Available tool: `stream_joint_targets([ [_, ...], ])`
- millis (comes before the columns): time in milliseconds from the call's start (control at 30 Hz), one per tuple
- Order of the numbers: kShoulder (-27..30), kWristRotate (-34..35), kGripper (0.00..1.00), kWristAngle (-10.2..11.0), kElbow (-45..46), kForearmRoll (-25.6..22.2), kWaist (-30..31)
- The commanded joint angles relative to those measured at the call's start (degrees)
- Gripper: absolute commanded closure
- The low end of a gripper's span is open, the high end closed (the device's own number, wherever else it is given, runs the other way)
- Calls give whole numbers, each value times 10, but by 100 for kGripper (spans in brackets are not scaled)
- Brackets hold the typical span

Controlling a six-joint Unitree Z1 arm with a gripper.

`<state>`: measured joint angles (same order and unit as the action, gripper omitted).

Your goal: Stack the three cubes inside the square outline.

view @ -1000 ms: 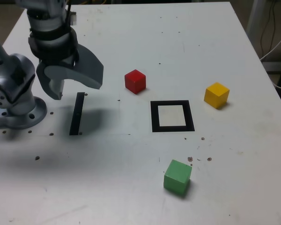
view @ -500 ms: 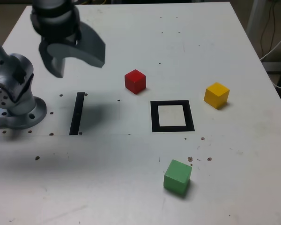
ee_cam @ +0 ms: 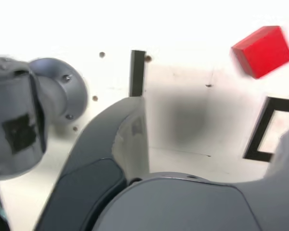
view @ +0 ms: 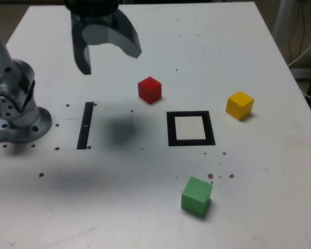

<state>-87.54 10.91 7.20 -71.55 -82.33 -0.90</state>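
A white table (view: 145, 218), scuffed and dotted with small screw holes and dark specks, fills nearly the whole exterior view; past its far corners a strip of floor shows, and at the exterior view's right edge a table leg and some hanging cables are cut off by the frame. At the exterior view's left stands the arm's grey base (view: 18, 111), bolted to the table, its upper links running out of the picture. Next comes one narrow black strip (view: 85, 125) lying flat, then the gripper (view: 111, 61) raised above the table near the far edge, jaws spread wide and empty, its top cropped by the frame and its soft shadow falling just right of the strip. There are three cubes, all apart from one another and none inside the frame: the red cube (view: 150, 90) just beyond the square outline (view: 191, 128), the green cube (view: 197, 195) nearer the camera, and the yellow cube (view: 239, 105) off to the outline's right. The wrist view is blurred; the gripper body hides part of it, and only a corner of the outline shows.
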Motion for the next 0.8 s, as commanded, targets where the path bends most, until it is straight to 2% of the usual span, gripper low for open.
stream_joint_targets([
  [0,-15,17,6,-17,-12,-6,-19],
  [133,-37,45,7,-41,-25,3,-43],
  [267,-70,56,7,-52,-31,26,-62],
  [767,-187,46,6,-40,-13,135,-128],
])
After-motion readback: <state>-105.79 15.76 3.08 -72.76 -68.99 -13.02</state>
